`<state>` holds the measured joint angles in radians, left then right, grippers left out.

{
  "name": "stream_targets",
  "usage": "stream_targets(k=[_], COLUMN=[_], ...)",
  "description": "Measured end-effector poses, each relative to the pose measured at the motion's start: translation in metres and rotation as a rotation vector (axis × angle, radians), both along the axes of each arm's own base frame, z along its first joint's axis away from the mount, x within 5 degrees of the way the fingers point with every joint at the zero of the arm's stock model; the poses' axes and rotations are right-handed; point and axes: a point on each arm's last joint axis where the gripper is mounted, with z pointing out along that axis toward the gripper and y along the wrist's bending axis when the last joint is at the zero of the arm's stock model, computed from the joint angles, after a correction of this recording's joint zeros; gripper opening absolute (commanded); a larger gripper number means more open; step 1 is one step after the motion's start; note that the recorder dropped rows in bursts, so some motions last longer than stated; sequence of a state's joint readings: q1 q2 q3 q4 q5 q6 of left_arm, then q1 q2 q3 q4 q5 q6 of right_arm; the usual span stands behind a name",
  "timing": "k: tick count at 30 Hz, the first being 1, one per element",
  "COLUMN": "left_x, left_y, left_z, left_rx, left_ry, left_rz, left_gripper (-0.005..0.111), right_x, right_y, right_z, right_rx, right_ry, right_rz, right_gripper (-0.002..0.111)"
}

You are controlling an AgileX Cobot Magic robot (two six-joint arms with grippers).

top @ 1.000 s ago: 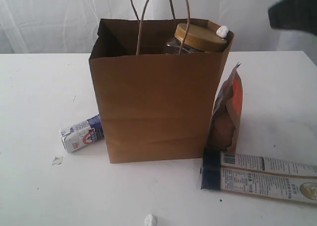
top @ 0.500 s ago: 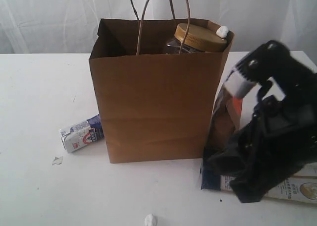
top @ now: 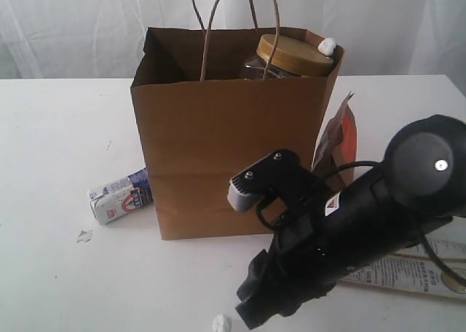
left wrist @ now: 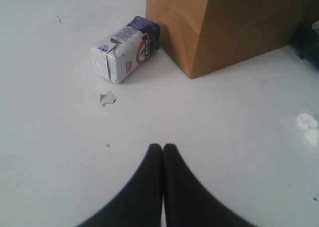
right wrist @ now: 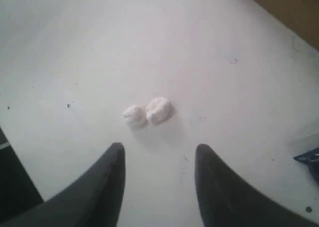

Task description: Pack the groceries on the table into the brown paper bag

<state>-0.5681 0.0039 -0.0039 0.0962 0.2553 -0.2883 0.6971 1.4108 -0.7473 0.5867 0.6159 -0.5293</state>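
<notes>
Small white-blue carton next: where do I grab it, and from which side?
I'd take the small white-blue carton across its middle, pinching the two long flat sides. It lies on its side with its blue end by the brown paper bag, so come down from above. The left tool is shut and must open first.
</notes>
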Motion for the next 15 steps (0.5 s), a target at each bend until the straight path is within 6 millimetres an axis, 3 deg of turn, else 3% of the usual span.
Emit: stream_targets(k=[6,15], left_x=[0.000,0.000], left_y=[0.000,0.000], left_z=[0.000,0.000], left_rx=[0.000,0.000], left_ry=[0.000,0.000], left_rz=[0.000,0.000], left_gripper=[0.000,0.000], right_x=[0.010,0.011], right_y=[0.011,0.019], right_z=[-0.025,-0.042], right_rx=[0.014,0.012], right_ry=[0.101,0.178], right_rz=[-0.105,-0.153], right_gripper=[0.042,0.042])
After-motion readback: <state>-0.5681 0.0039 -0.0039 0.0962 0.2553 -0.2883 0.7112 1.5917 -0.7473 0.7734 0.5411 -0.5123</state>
